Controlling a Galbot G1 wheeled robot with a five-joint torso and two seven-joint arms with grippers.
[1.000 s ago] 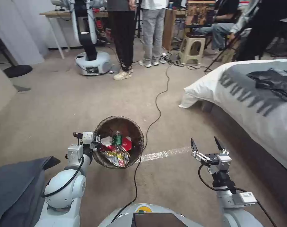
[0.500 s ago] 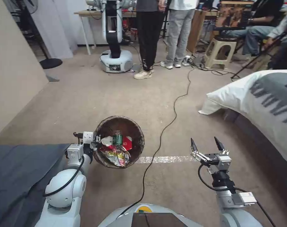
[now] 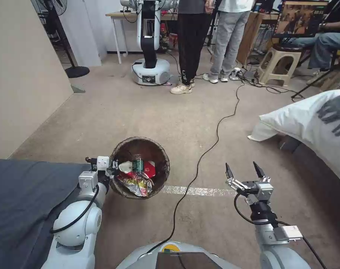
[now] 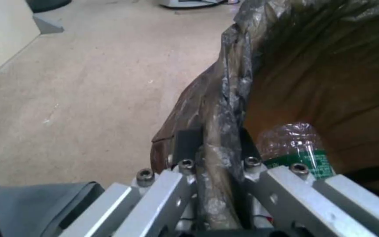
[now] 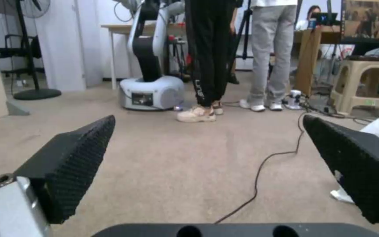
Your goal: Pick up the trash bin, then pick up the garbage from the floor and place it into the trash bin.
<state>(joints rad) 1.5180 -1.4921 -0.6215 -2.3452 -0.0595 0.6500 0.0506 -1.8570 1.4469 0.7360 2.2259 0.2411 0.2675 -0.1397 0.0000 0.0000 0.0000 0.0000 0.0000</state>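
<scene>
Item 1, the trash bin: a round bucket lined with a dark brown bag folded over its rim, carried off the carpet directly ahead of the left gripper. That pincer was clamped on the near rim, one finger inside the bin and one outside, with bag film and wall pinched between them; the left wrist view showed the same hold. Judged light and fairly stiff, though the glossy liner looked slippery, so the rim wall itself, not loose film, was the sound place for a hold.

Item 2, the right gripper: held out at about the same height, well apart to the right of the bin, fingers spread wide with nothing between them. Bare carpet and a black cable lay beyond its pads.

Item 3, the garbage, all inside the bin, just beyond the left pincer's inner finger:
- yellow snack wrapper, crumpled, soft, nearest the robot;
- red carton, light card, likely crushable;
- green-labelled bottle, clear thin plastic, standing close against the inner finger;
- white tissue wad, soft, beside the gripped rim.
</scene>
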